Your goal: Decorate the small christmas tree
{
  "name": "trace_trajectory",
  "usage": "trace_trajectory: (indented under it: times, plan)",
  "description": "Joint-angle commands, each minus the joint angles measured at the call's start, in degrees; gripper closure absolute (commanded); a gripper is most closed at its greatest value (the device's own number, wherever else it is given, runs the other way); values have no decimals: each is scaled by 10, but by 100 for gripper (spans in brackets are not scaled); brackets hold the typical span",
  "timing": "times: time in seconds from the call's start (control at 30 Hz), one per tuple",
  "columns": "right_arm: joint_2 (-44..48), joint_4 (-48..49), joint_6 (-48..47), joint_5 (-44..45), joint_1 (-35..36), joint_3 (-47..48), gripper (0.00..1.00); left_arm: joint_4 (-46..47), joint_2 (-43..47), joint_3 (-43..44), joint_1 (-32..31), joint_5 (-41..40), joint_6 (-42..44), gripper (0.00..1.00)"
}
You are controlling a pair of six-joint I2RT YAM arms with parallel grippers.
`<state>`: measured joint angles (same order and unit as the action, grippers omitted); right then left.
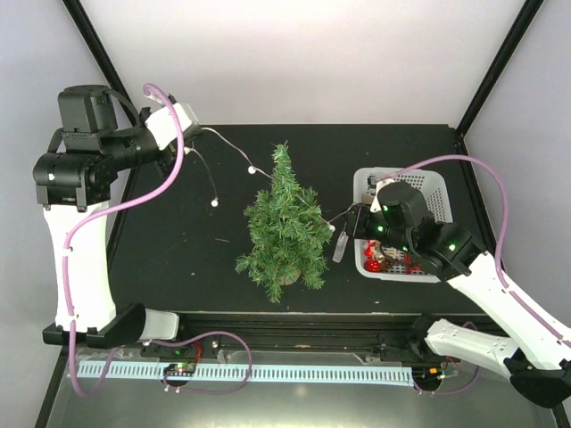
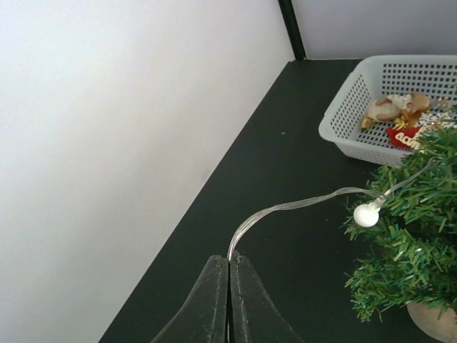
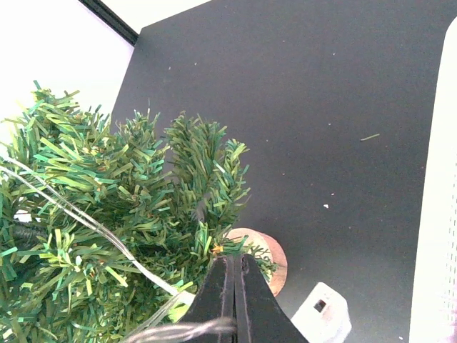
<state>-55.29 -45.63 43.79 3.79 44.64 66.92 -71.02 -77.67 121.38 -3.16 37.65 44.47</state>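
The small christmas tree (image 1: pixel 282 227) stands upright mid-table on its brown base (image 3: pixel 270 254). A clear light string (image 1: pixel 234 152) with white bulbs (image 2: pixel 366 214) runs from the tree's top out to the far left. There my left gripper (image 1: pixel 194 127) is shut on its wire (image 2: pixel 285 207), raised above the table's left edge. My right gripper (image 1: pixel 351 219) hangs at the tree's right side, shut on the other stretch of wire (image 3: pixel 182 331), which leads into the branches (image 3: pixel 107 214). The string's white battery box (image 1: pixel 340 245) dangles just below these fingers.
A white basket (image 1: pixel 439 192) sits at the right, behind my right arm, holding red and gold ornaments (image 1: pixel 389 259). In the left wrist view the basket (image 2: pixel 343 121) lies beyond the tree. Black frame posts stand at the back corners, and white walls enclose the table.
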Motion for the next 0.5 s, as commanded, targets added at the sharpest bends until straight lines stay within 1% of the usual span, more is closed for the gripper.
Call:
trace_trajectory:
  times: [0.0,0.23,0.47]
  plan:
    - [3,13,-7,3,3,29,99,21,7,20,21,12,3,98]
    - [2,-3,-20,15,3,62,99,37,9,21,46,24,-14,99]
    - [-4,1,-20,-18,4,39,99,32,17,21,63,37,-14,99]
